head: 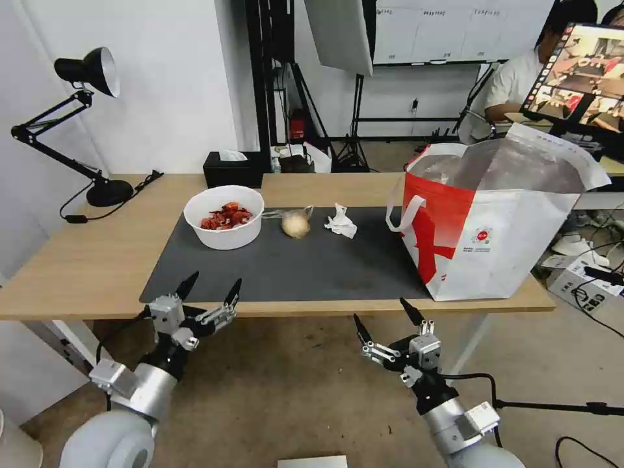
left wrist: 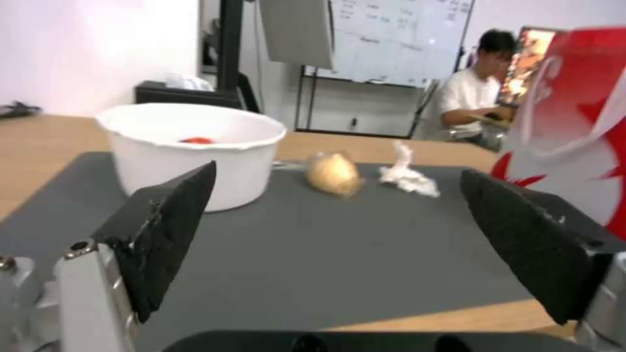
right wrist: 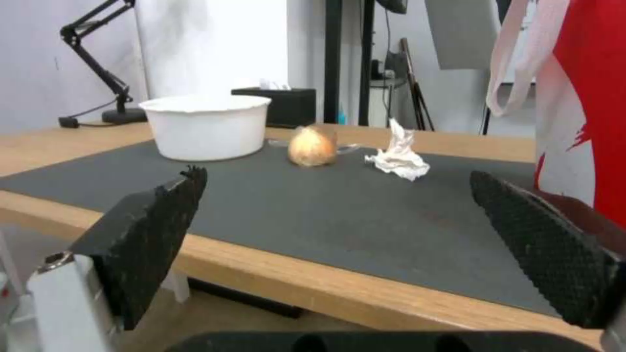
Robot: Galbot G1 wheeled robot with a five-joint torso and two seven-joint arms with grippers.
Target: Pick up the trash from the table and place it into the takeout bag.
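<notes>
From the head camera I saw the table (head: 78, 273) with its dark grey mat (head: 286, 273). On the mat sat the white bowl of red scraps (head: 224, 216), the clear bag with a yellowish lump (head: 296, 223) just beside it, then the crumpled white tissue (head: 340, 222). The takeout bag (head: 494, 227) stood upright and open at the mat's right end. Behind the bowl were a black tissue box (head: 233, 169) and, at the far left, a black desk lamp (head: 71, 123). My left gripper (head: 211, 291) hovered at the near table edge with fingers spread and empty; my right gripper (head: 385, 320) hung above and just off that edge, likewise spread and empty.

On the left wrist camera, the fingers (left wrist: 163, 230) stood wide apart over the mat, framing bowl (left wrist: 195, 151), lump bag (left wrist: 334, 174) and tissue (left wrist: 408, 176).

On the right wrist camera, the spread fingers (right wrist: 146, 244) sat above the table edge, the bag's red wall (right wrist: 600, 98) near one side.
</notes>
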